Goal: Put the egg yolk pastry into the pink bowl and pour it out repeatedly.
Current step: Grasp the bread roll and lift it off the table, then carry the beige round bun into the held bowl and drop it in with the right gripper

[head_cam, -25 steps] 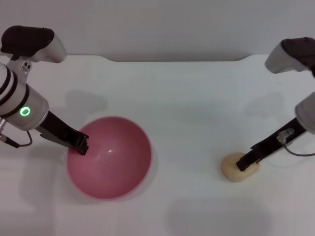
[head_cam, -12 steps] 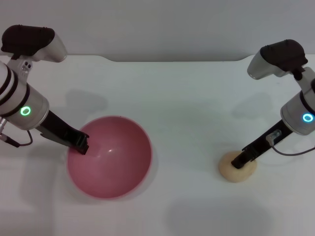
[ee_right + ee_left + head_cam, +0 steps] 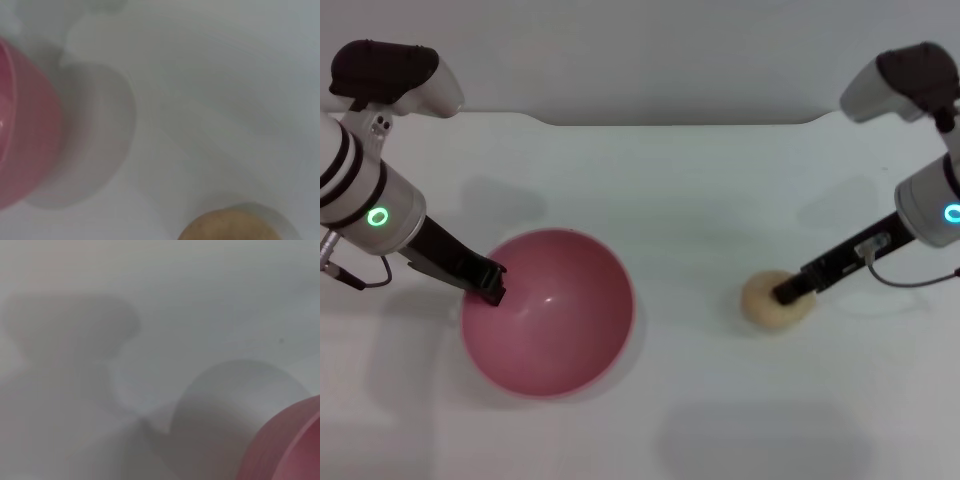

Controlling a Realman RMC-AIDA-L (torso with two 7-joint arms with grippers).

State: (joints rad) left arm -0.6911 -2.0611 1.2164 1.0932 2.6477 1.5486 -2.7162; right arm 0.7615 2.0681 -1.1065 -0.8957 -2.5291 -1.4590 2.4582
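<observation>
The pink bowl (image 3: 560,330) stands on the white table at the left. My left gripper (image 3: 492,284) is shut on its left rim. The bowl's edge also shows in the left wrist view (image 3: 292,445) and in the right wrist view (image 3: 22,125). The egg yolk pastry (image 3: 765,305), a small pale tan bun, is to the right of the bowl, well apart from it. My right gripper (image 3: 786,293) holds the pastry from above. The pastry also shows in the right wrist view (image 3: 227,229). The bowl is empty.
The white table (image 3: 670,200) has open surface between the bowl and the pastry. Its far edge meets a grey wall (image 3: 650,60) at the back. Nothing else stands on it.
My right gripper has carried the pastry to the left, toward the bowl, and a little farther back. The left gripper and the bowl have shifted only slightly.
</observation>
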